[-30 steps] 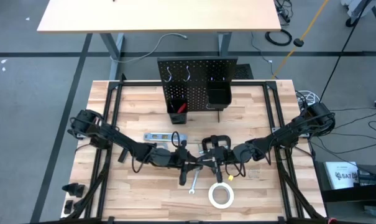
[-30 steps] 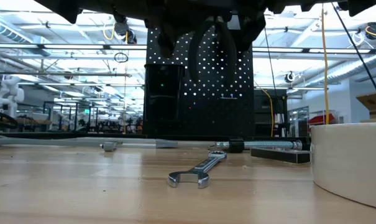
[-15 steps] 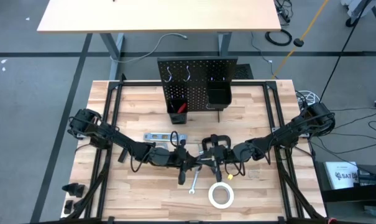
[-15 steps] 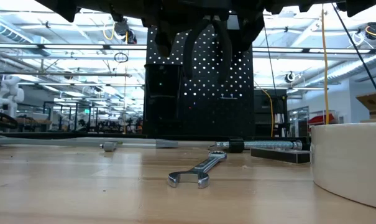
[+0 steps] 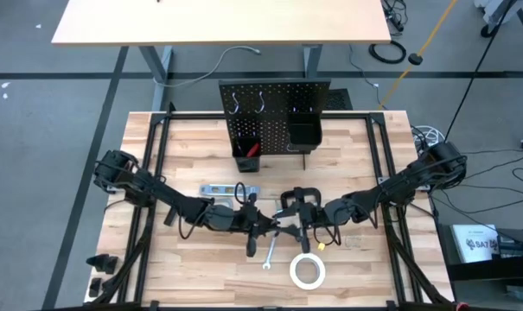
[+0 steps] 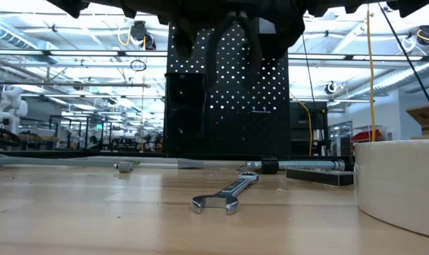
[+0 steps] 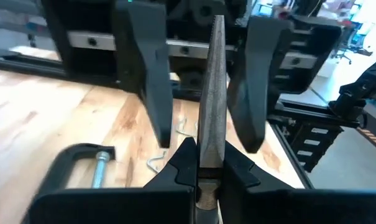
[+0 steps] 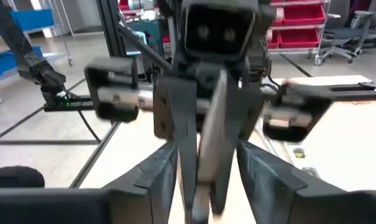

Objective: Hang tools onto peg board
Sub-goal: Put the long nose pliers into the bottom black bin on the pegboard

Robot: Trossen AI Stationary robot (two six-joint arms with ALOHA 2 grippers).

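On the tan wooden table (image 5: 192, 155) we see no words to read. Both grippers meet mid-table: the left gripper (image 7: 197, 186) holds the grey pliers (image 7: 210, 99); the right gripper (image 7: 203, 134) stands wide around them. The black upright peg board (image 5: 274, 112) stands far behind.

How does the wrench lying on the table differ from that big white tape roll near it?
The wrench is slim, silvery metal, and long; the tape roll is a wide white ring. In the low view the wrench lies flat and barely rises off the tabletop, while the tape roll stands much taller. The wrench sits left of the tape roll in the high view. Both rest on the wood, untouched by either gripper.
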